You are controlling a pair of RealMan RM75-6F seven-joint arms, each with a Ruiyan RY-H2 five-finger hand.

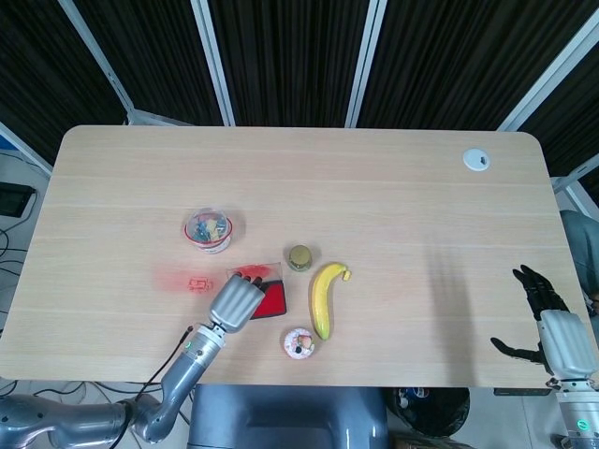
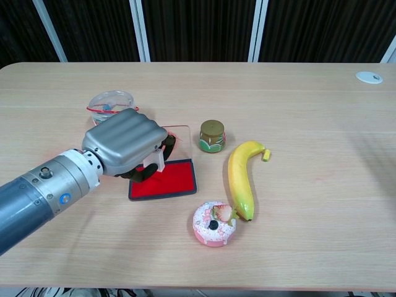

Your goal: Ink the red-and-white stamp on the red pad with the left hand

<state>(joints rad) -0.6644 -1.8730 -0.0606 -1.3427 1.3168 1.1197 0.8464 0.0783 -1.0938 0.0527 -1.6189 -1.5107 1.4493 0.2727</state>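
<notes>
Right now the left hand [image 2: 127,142] sits curled over the near-left part of the red pad [image 2: 170,180], fingers wrapped round the stamp [image 2: 154,159]; only a pale bit of the stamp body pokes out under the knuckles on the chest view, its face hidden, so can't tell if it touches the ink or hangs just above. In the head view the hand [image 1: 235,301] covers most of the pad [image 1: 272,299] w/ just a red strip showing to its right.

Just beyond the fingers stands the pad's clear lid [image 2: 178,133], w/ red smears. Further out past the hand is a clear tub w/ red rim [image 2: 111,101]; to the hand's right a small green jar [image 2: 212,135], then a banana [image 2: 241,179], and near-right of the pad a pink donut [image 2: 214,224]. A red smudge [image 1: 192,281] marks the bench [image 1: 393,187] left of the hand.

The right hand [image 1: 547,323] rests far off at the bench's right edge, fingers spread, holding nothing.

Risks, as I judge them: the pad is light and loose, so an off-centre press could skid or tip it; the stamp face may land tilted → patchy inking; knuckles could knock the upright lid; lifting away low could smear ink onto the bench.
</notes>
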